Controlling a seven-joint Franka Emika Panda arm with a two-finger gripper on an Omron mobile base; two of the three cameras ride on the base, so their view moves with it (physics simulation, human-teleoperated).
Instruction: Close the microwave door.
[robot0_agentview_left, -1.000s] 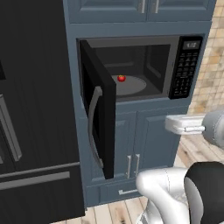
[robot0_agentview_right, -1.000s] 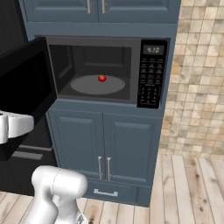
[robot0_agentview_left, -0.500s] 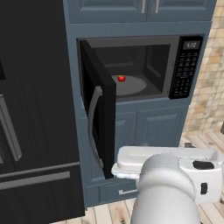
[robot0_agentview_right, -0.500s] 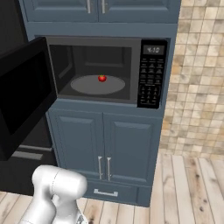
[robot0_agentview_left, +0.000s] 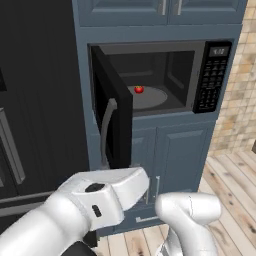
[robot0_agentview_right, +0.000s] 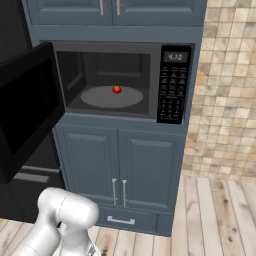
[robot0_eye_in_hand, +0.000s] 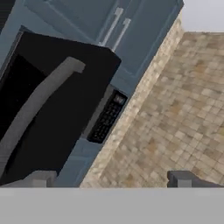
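1. The microwave door (robot0_eye_in_hand: 57, 109) stands wide open, swung out on its left hinge. In the hand view it lies ahead of the pincer (robot0_eye_in_hand: 109, 179) and off to its left-tip side, with its long curved grey handle (robot0_eye_in_hand: 35, 105) slanting toward that tip.
2. The pincer's two dark tips are spread well apart with nothing between them; the left tip sits just under the door's lower edge, the right tip lies over the tan tiled wall (robot0_eye_in_hand: 175, 122).
3. The microwave (robot0_agentview_right: 120, 82), beyond the door, shows its grey cavity only from the base cameras: a round turntable (robot0_agentview_right: 111, 96) with a small red tomato (robot0_agentview_right: 117, 89) on it. The hand view gives just the keypad (robot0_eye_in_hand: 105, 120) beside the door.
4. The left base view shows the door's outer handle side and the black fridge (robot0_agentview_left: 35, 100).
5. Half a second ago the white arm filled the lower right of the left base view; now it crosses the lower left. The door has not moved.
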